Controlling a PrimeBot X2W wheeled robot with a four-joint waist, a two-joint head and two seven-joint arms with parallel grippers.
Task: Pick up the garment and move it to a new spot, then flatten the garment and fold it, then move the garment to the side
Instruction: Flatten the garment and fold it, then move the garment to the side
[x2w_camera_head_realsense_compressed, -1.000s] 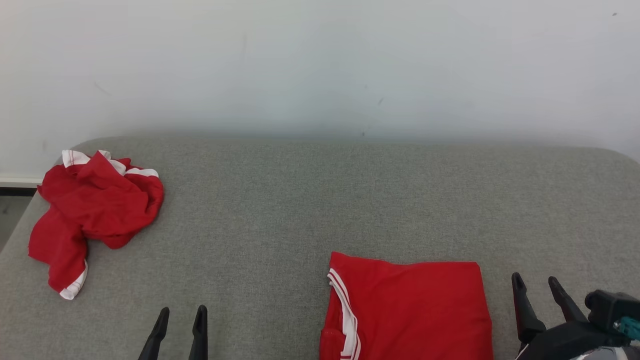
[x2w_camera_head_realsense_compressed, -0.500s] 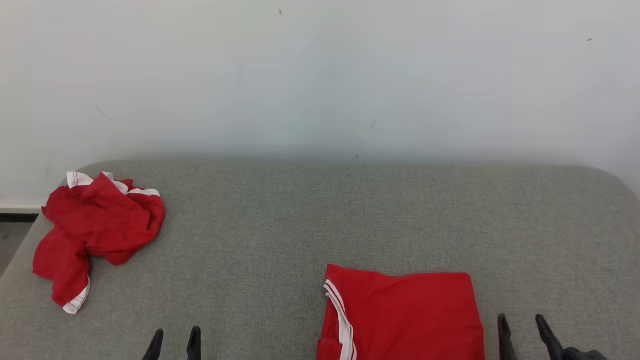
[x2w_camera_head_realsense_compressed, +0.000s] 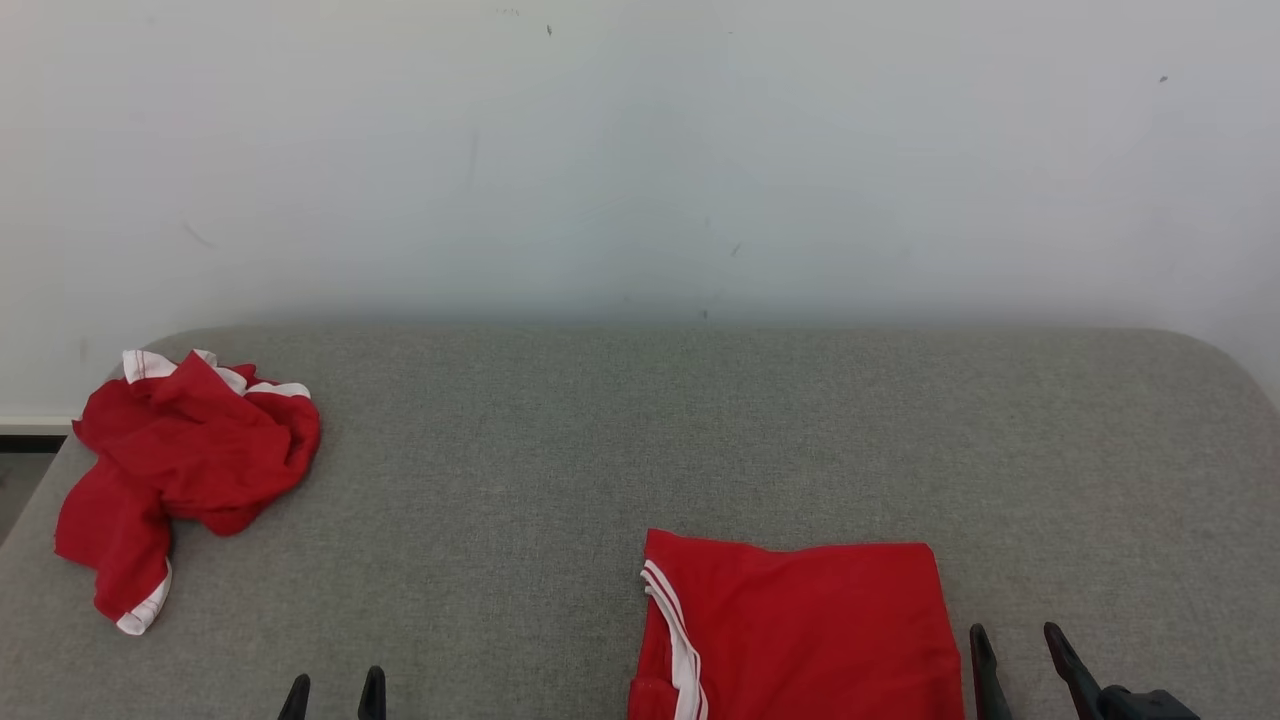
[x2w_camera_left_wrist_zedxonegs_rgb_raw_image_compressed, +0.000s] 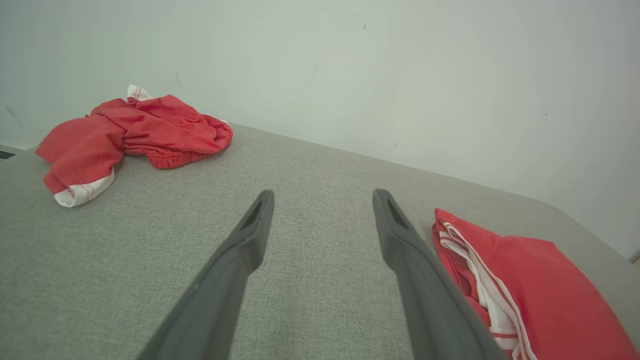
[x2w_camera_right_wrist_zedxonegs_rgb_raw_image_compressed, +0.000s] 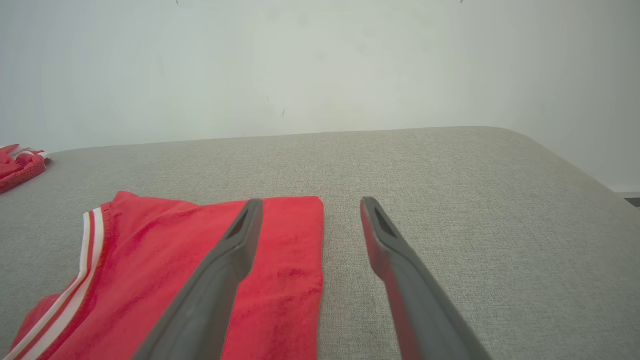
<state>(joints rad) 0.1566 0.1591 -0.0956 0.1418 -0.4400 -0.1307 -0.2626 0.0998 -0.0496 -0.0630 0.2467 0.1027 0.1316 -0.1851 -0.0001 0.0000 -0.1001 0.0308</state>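
Shows a folded garment, red, lying flat on a grey cloth-covered tabletop. Squared off at its far edge, with a white-striped band running far-to-near down its left side. Cut off at the near end by the head view's edge, so no telling its long axis.

Well apart to the left of the folded garment and farther back, finds a crumpled garment, also red, heaped on the same tabletop. Bunched at the far end with white trim showing, trailing one limb toward the robot and ending in a white cuff; roughly far-to-near in its long axis.

To the left of the folded garment, near the robot, catches the left gripper held low over the tabletop, fingers spread wide, pointing away from the robot and gripping nothing.

Just to the right of the folded garment, places the right gripper, likewise low, wide apart and empty, fingers aimed the same way.
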